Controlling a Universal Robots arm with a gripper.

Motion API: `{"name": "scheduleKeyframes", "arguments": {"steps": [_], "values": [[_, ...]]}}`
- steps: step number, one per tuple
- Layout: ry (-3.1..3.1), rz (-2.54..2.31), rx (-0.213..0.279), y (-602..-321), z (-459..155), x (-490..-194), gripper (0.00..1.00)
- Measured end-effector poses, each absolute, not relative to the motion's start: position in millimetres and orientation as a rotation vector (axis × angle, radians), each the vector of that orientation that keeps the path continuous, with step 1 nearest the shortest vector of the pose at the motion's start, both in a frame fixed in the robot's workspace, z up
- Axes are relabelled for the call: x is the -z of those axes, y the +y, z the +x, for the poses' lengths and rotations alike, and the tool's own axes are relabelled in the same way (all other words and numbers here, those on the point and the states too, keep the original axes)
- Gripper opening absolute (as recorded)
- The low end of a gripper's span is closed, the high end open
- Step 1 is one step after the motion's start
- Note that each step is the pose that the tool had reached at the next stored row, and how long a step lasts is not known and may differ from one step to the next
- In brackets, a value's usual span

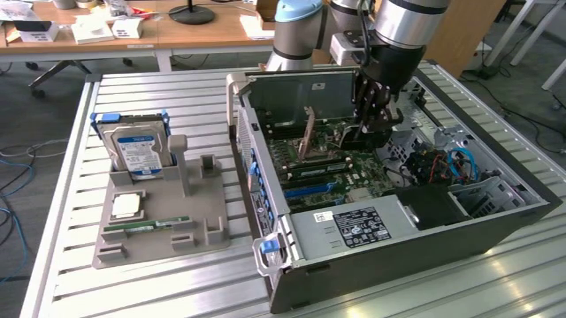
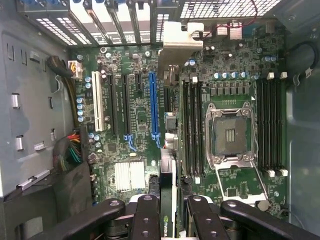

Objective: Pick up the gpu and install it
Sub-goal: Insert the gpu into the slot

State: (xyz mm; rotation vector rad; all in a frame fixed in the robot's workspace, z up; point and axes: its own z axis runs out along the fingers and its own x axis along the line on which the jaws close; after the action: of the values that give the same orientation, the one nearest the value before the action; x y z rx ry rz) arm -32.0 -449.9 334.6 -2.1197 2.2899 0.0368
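Observation:
The gpu (image 2: 172, 100) is a thin dark card seen edge-on in the wrist view, with a silver bracket (image 2: 181, 37) at its far end and a green logo near the fingers. My gripper (image 2: 167, 220) is shut on it, black fingers (image 2: 146, 217) on either side. It hangs above the motherboard (image 2: 130, 150), close beside the long blue slot (image 2: 154, 107); whether it touches the board I cannot tell. In the exterior view my gripper (image 1: 372, 129) reaches down into the open computer case (image 1: 425, 245) with the dark gpu (image 1: 361, 139) under it.
On the grey fixture (image 1: 155, 245) at the exterior view's left stand a hard drive (image 1: 137, 149), a processor (image 1: 128, 204) and a green RAM stick (image 1: 146, 225). Inside the case are the processor socket (image 2: 230, 135), black memory slots (image 2: 192, 125), cable bundles (image 2: 70, 150) and the power supply (image 1: 354, 228).

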Motion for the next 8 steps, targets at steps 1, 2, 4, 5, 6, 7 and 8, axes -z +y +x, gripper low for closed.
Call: {"name": "scheduleKeyframes", "arguments": {"steps": [1, 2, 4, 5, 6, 7, 8], "values": [[2.287, -2.123, -0.037, -449.9, -32.0, -334.1, 0.26], [2.285, -2.125, -0.037, -449.9, -32.1, -333.7, 0.26], [2.283, -2.127, -0.037, -449.9, -32.6, -333.1, 0.26], [2.283, -2.128, -0.037, -449.9, -33.1, -332.8, 0.26], [2.282, -2.129, -0.037, -449.9, -33.8, -332.5, 0.26], [2.281, -2.129, -0.037, -449.9, -34.7, -332.3, 0.26], [2.281, -2.130, -0.037, -449.9, -35.4, -332.0, 0.26]]}}
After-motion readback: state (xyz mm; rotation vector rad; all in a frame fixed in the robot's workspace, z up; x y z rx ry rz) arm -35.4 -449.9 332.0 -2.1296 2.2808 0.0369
